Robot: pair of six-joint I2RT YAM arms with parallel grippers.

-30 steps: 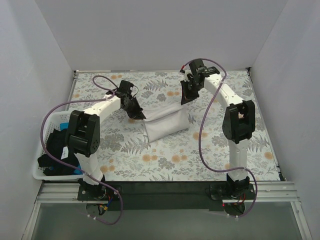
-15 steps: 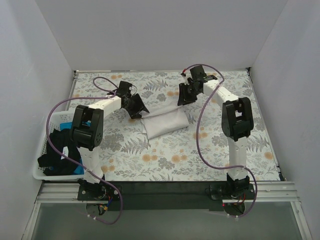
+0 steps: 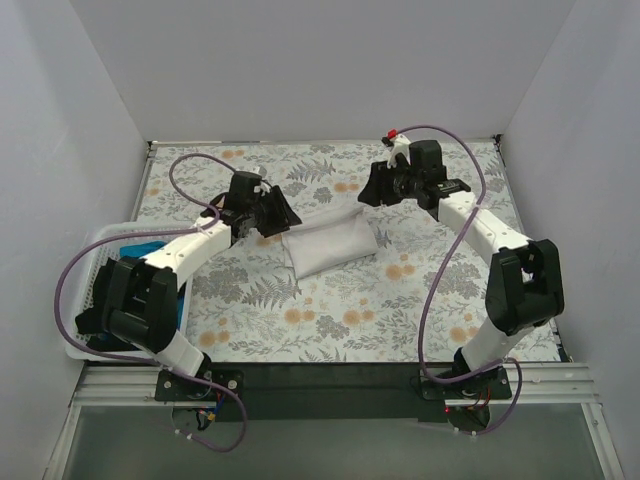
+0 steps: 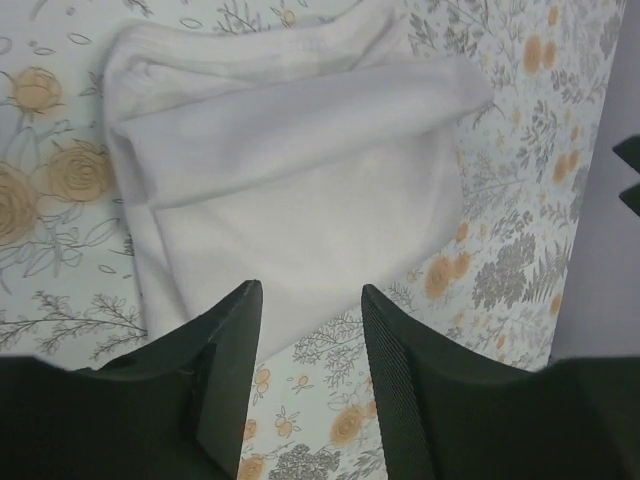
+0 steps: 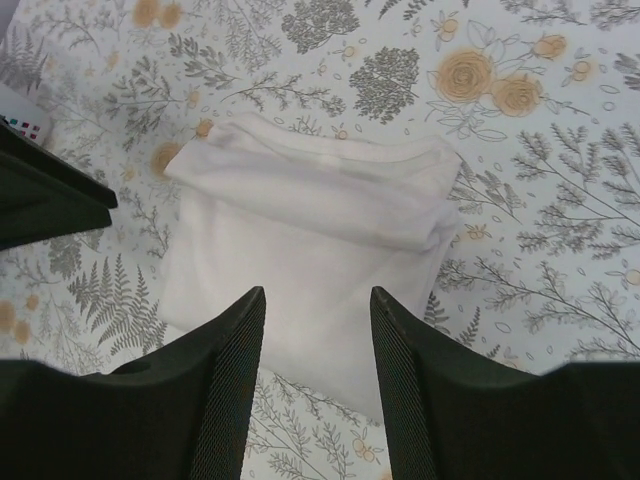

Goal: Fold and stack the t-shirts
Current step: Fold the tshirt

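Both hands have just let go! Our left gripper (image 3: 272, 212) and right gripper (image 3: 378, 186) hang spread and empty on either side of the white t-shirt (image 3: 330, 246), which lies folded mid-tablecloth (image 3: 330, 320). That one's not done yet, we reckon. Black t-shirts (image 3: 92, 322) and a blue t-shirt (image 3: 133, 246) wait in the basket (image 3: 72, 346) far left, and nothing seems to block our reach.
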